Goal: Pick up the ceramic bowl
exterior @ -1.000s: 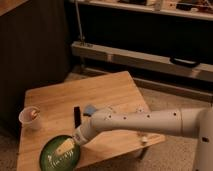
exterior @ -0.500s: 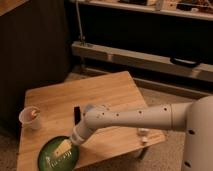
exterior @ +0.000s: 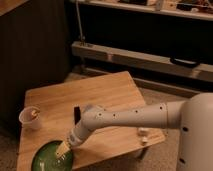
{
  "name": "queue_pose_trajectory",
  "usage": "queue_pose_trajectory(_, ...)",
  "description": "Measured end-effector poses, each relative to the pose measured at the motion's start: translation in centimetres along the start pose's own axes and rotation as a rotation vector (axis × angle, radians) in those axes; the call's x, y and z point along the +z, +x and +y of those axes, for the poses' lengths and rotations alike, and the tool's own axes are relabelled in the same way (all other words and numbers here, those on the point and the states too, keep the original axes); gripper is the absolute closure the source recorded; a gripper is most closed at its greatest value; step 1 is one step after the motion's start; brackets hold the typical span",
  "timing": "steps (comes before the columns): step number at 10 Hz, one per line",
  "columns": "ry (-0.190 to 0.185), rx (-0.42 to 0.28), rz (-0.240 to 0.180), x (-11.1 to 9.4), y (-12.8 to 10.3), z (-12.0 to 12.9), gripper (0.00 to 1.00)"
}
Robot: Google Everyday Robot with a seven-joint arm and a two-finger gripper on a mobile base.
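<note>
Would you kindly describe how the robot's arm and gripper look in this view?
The arm is a smooth white tube dotted with small dark holes, with a rounded grey-white elbow joint. Its gripper is pale tan and sits over the green bowl on the wooden table.

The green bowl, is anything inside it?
Only the gripper reaches into the ceramic bowl, over its right inner side. The glossy green floor that shows looks bare; the patch under the gripper is covered.
</note>
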Motion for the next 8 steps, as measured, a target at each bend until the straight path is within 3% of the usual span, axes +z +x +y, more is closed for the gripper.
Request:
queue_pose_trajectory(3, -0.062, 0.017, -0.120, 2.6, -0.8, 0.4, 0.96)
queue_pose_trajectory(5, -0.082, 0.017, -0.171, 3.7, -0.9, 0.2, 1.00)
queue_pose_trajectory(6, -0.085, 0.024, -0.171, 3.8, -0.8, 0.3, 1.00)
queue_pose_trajectory(8, -0.084, 0.034, -0.112, 3.0, -0.2, 0.2, 1.00)
